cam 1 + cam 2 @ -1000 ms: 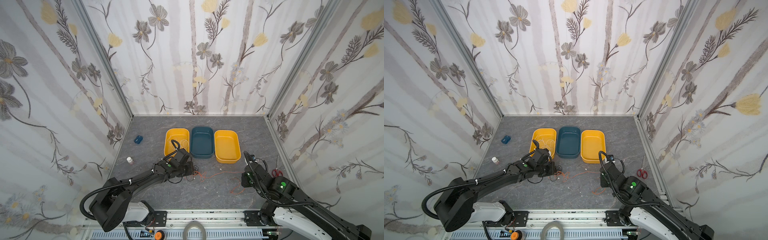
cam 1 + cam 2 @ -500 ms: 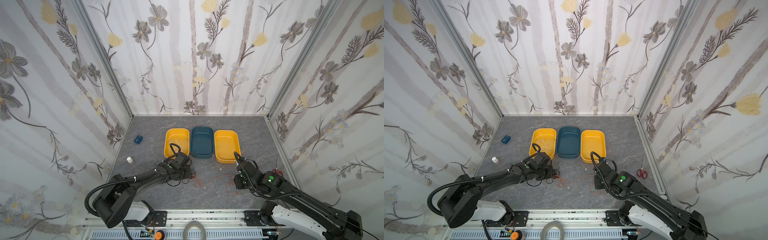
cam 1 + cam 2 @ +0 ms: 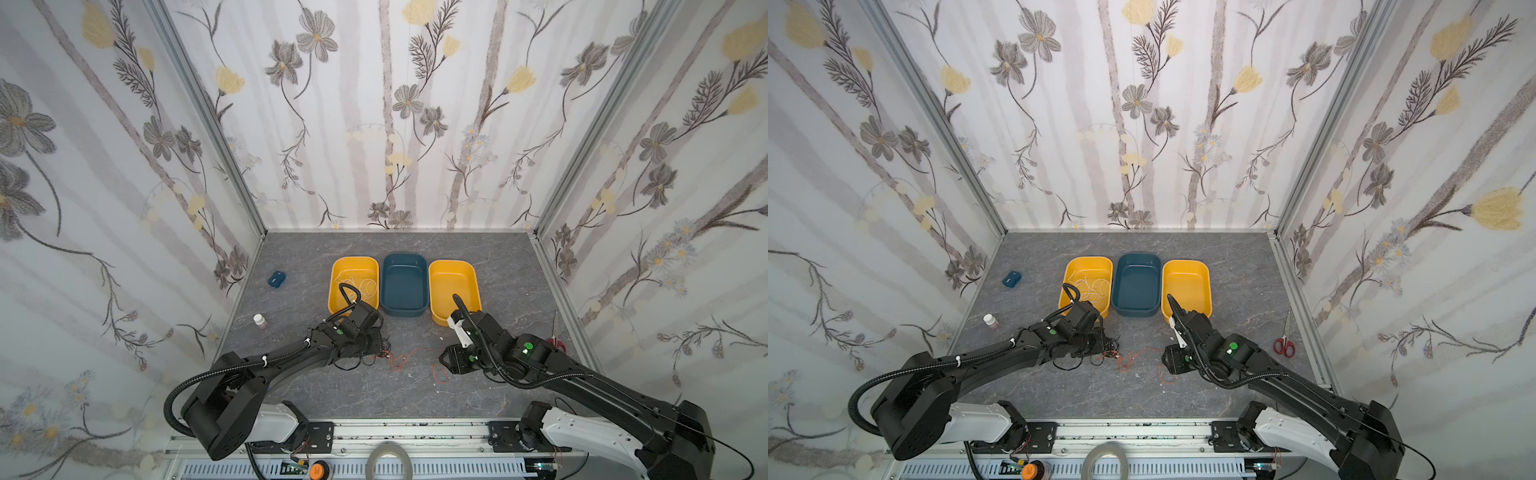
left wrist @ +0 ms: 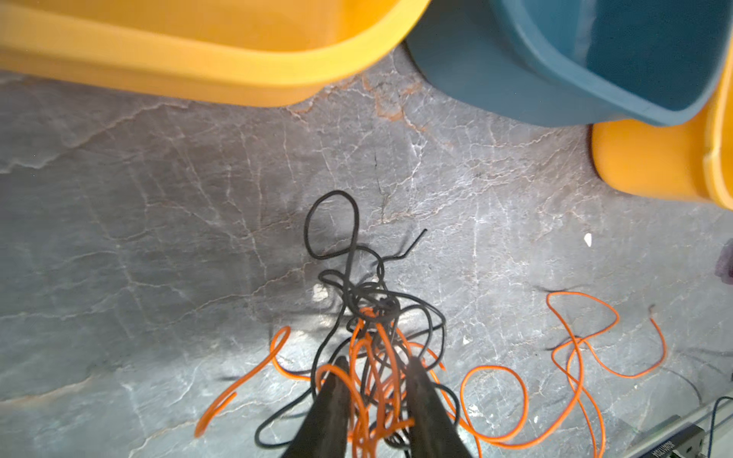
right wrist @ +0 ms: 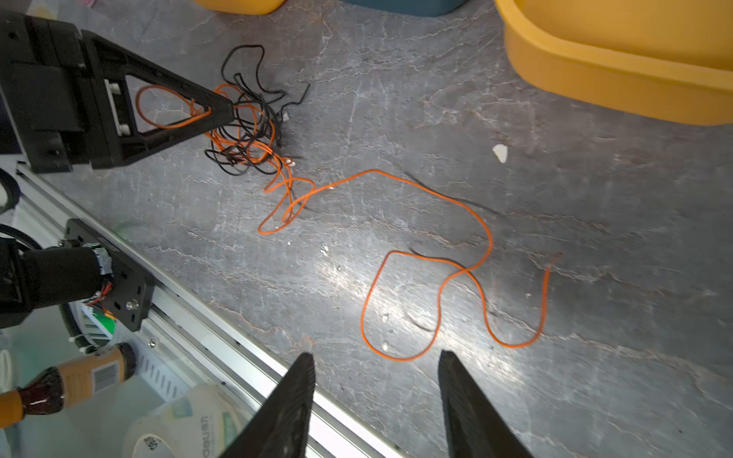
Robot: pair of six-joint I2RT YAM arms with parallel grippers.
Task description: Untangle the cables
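Observation:
A tangle of black and orange cables (image 3: 374, 353) lies on the grey floor in front of the bins, seen in both top views (image 3: 1105, 353). My left gripper (image 4: 377, 368) stands low over it, its fingers (image 4: 337, 392) a little apart, with loose orange and black strands running between them. One orange cable (image 5: 436, 194) trails from the tangle (image 5: 250, 131) in slack loops toward my right gripper (image 5: 377, 361). That gripper is open and holds nothing; the nearest loop lies just beyond its tips. White cables (image 3: 361, 286) lie coiled in the left yellow bin.
Three bins stand in a row behind the cables: yellow (image 3: 332, 291), blue (image 3: 405, 309) and yellow (image 3: 478, 286). A small blue block (image 3: 276, 279) and a white bottle (image 3: 259, 320) sit at the left. Red scissors (image 3: 555, 343) lie by the right wall. The front rail (image 5: 190, 317) runs close behind the right gripper.
The right gripper has opened, let go of the orange cable and moved left toward the middle. The cable now lies slack on the floor. The left jaws have parted slightly.

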